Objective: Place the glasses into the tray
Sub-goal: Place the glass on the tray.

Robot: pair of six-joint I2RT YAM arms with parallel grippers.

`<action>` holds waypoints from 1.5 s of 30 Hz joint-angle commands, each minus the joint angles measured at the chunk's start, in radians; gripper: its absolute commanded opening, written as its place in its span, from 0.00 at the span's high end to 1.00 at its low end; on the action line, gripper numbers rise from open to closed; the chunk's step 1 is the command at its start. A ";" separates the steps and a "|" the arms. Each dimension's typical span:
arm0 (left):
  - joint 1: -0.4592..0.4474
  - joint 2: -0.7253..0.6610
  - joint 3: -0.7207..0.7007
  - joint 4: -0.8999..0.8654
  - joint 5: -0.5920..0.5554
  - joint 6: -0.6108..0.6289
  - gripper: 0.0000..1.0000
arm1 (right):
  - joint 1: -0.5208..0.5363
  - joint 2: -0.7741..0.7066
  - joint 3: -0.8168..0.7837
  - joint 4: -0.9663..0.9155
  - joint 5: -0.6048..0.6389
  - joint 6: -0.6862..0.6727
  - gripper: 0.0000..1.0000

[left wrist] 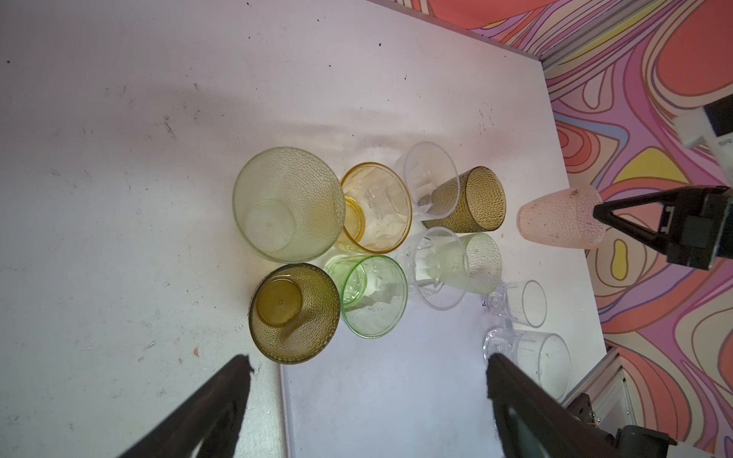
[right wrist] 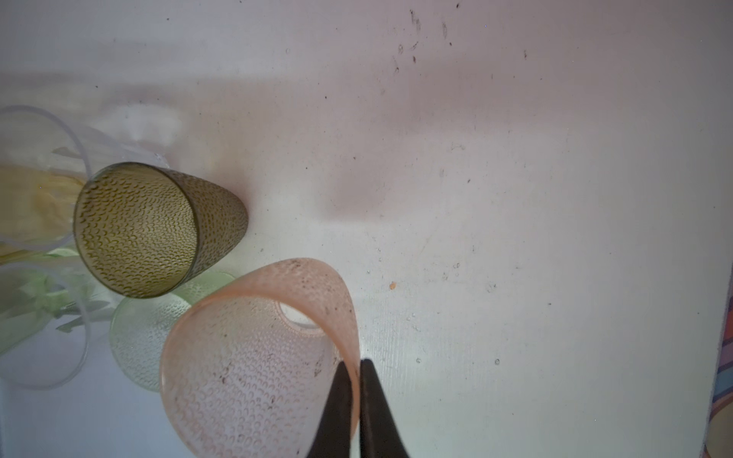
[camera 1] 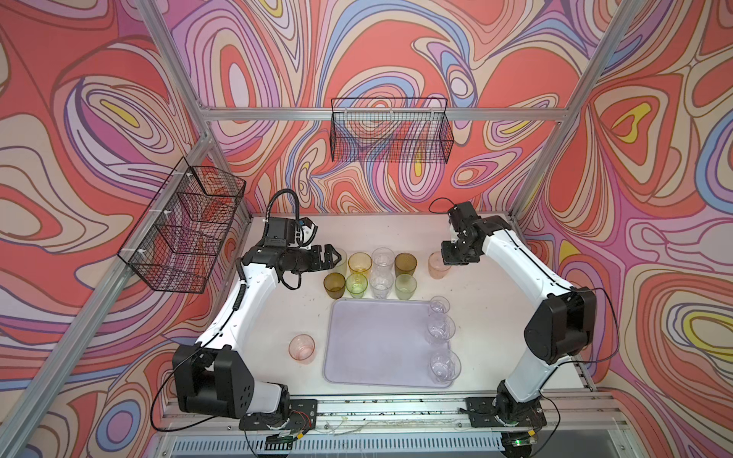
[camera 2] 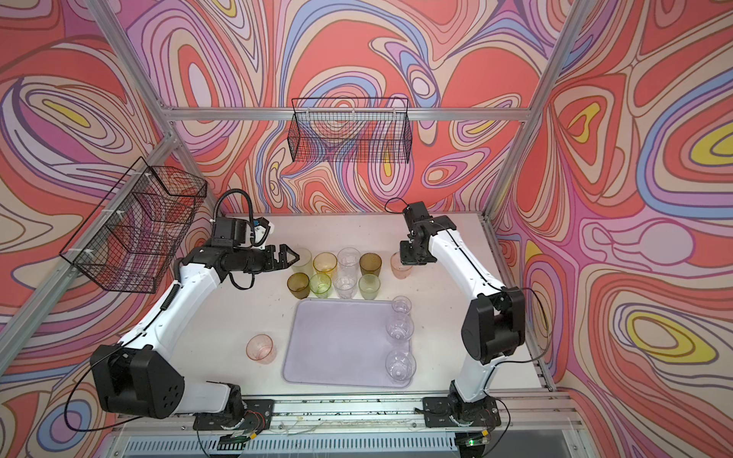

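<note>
The wall of the pink dimpled tumbler (right wrist: 254, 376) is being pinched by the right hand (right wrist: 354, 366), its two dark fingers closed on the rim, one inside and one outside. This grip is being shown plainly in both wrist views. In both top views the hand's body is covering the contact, and whether the tumbler's base is resting on the desk (camera 1: 488, 317) cannot be told.

The left hand (camera 1: 332, 257) is being held wide open, gripping nothing, just beside the pale frosted green tumbler (camera 1: 340, 259) at the left end of the cluster. In the left wrist view its spread fingers (left wrist: 222, 400) are being seen well apart.

Beyond the tray's far rim, two rows are being formed on the desk. The frosted green one is being followed by the amber-yellow tumbler (camera 1: 359, 263), a clear tumbler (camera 1: 382, 259) and an olive-brown tumbler (camera 1: 405, 265). Four more are being lined up in front of them.

The lilac tray (camera 1: 377, 349) is being shown lying near the desk's front edge, with three clear tumblers (camera 1: 440, 329) lined along its right rim; only two of them are being caught by the left wrist view. The smooth pink tumbler (camera 1: 302, 348), standing on the desk just beside the tray's left rim, is being shown in the top views alone.
</note>
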 commanded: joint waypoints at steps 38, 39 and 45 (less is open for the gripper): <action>-0.004 0.016 0.016 -0.018 0.002 0.006 0.05 | 0.246 -0.098 -0.164 0.002 -0.131 -0.112 1.00; -0.004 0.016 0.016 -0.019 0.001 0.006 0.05 | 0.248 -0.097 -0.168 0.006 -0.126 -0.115 1.00; -0.003 0.015 0.016 -0.019 0.000 0.007 0.05 | 0.252 -0.097 -0.217 0.053 -0.135 -0.130 1.00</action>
